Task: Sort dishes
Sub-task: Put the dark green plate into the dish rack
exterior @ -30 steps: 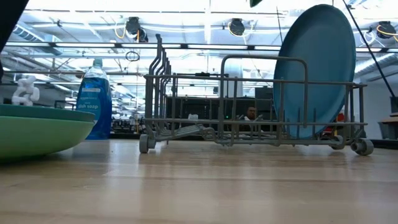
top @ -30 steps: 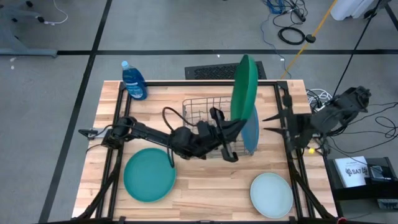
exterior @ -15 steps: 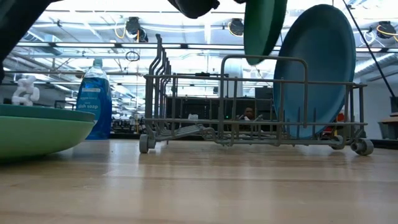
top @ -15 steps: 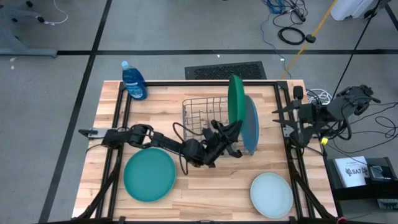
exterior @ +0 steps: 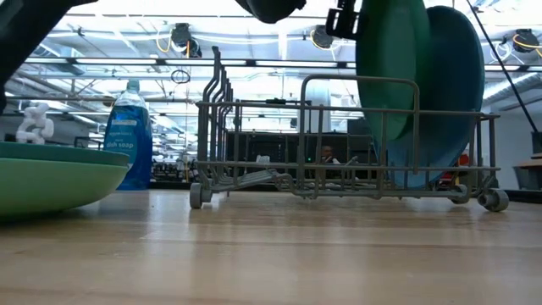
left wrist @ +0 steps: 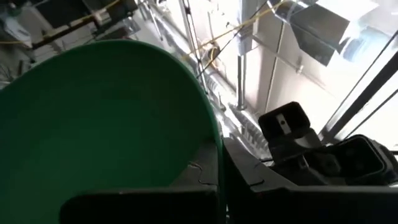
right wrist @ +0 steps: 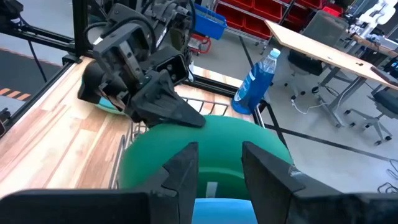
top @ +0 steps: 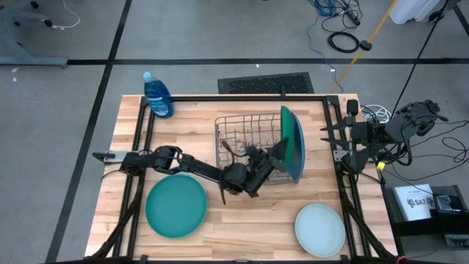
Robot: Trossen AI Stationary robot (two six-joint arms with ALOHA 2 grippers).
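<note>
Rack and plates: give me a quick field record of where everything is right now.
rack: grey wire, mid-table
green plate: upright in rack, held by left gripper
blue plate: upright in rack, beside green plate
teal plate: flat on table, front left
mint plate: flat, front right
right gripper: at right table edge, holding nothing
bottle: back left corner

robotics lab / workshop: grey floor with loose cables (top: 343, 38), red parts bins (right wrist: 261, 7), office chairs (right wrist: 379, 106), exposed ceiling ducts and lights (exterior: 182, 36).
</note>
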